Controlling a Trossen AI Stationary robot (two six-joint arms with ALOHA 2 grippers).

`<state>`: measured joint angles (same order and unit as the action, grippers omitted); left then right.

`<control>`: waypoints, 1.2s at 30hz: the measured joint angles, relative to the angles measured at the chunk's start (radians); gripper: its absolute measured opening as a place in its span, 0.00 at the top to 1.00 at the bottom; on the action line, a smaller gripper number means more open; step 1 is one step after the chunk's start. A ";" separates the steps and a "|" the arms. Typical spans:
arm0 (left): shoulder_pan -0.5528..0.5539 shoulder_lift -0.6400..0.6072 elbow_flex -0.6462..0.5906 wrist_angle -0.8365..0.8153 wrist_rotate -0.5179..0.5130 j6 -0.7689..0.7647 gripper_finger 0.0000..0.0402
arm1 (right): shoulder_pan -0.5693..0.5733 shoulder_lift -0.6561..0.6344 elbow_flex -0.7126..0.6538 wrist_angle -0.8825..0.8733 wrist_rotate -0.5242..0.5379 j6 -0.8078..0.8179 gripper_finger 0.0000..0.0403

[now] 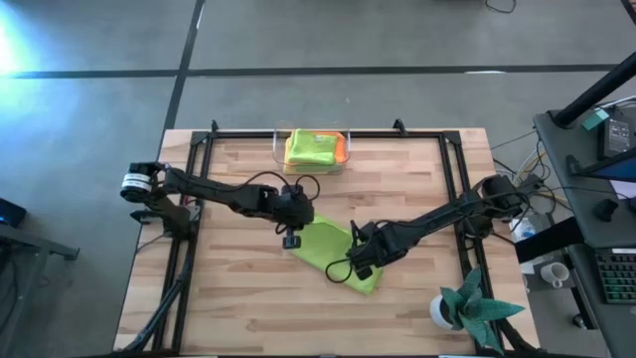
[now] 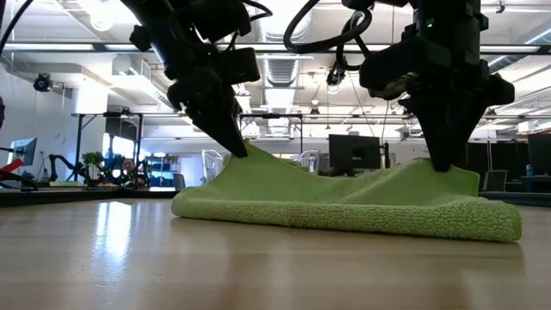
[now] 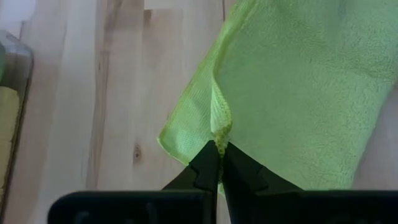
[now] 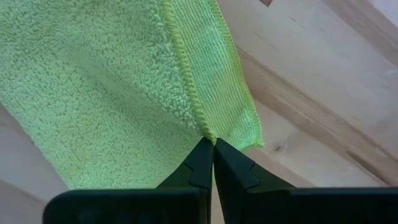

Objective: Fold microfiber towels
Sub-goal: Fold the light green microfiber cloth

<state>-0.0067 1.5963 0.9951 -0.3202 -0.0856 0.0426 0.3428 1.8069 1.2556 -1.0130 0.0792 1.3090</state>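
Note:
A lime green microfiber towel point(image 1: 333, 254) lies mid-table as a slanted oblong, most of it flat on the wood point(image 2: 344, 207). My left gripper point(image 1: 295, 237) is shut on its far left end, seen also in the low view point(image 2: 238, 148). My right gripper point(image 1: 363, 264) is shut on its near right end, likewise in the low view point(image 2: 443, 164). More folded towels point(image 1: 310, 147), yellow-green with an orange one beside them, sit in the clear bin point(image 1: 278, 149) at the far edge. My left gripper pinches the towel's stitched hem point(image 3: 219, 134) between its two fingertips, close to a corner point(image 3: 166, 140). The fingers slant down from the table's left. The hem is drawn up into a small peak point(image 2: 250, 155) while the rest lies on the table. My right gripper pinches the stitched hem point(image 4: 206, 132) between its fingertips, near a corner point(image 4: 254, 142). The fingers come from above, pointing down. That end is lifted into a low ridge point(image 2: 430, 172); the cloth between the two grippers sags to the table.
A teal spiky plant in a white pot point(image 1: 467, 308) stands at the near right corner. A black metal frame point(image 1: 199, 149) runs along the table's left, right and far sides. Bare wood point(image 1: 248, 308) stretches along the near edge.

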 joint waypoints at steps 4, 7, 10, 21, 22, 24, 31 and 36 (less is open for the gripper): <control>0.000 0.000 0.000 -0.003 0.000 0.045 0.97 | 0.000 0.000 0.000 0.005 0.000 0.000 0.97; 0.000 0.000 0.000 -0.003 0.001 0.072 0.91 | 0.000 0.000 0.000 0.007 0.000 0.000 0.95; 0.000 0.000 0.000 -0.003 0.001 0.071 0.84 | 0.000 0.000 0.000 0.007 0.001 0.000 0.91; -0.003 -0.008 0.000 -0.010 0.162 0.066 0.71 | -0.003 -0.010 -0.001 -0.059 0.000 -0.007 0.78; -0.003 -0.008 0.000 -0.011 0.195 0.065 0.71 | -0.003 -0.016 0.000 -0.074 0.000 -0.008 0.78; -0.003 -0.008 -0.003 -0.010 0.233 0.065 0.71 | -0.003 -0.029 0.004 -0.094 0.000 -0.008 0.78; -0.003 0.012 -0.056 0.027 0.265 0.013 0.71 | -0.003 -0.070 0.002 -0.106 0.034 -0.006 0.79; -0.009 0.054 -0.092 0.062 0.283 -0.037 0.71 | -0.003 -0.070 0.000 -0.099 0.053 -0.001 0.80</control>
<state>-0.0159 1.6508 0.9036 -0.2582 0.1970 0.0055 0.3397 1.7367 1.2560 -1.1116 0.1326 1.3081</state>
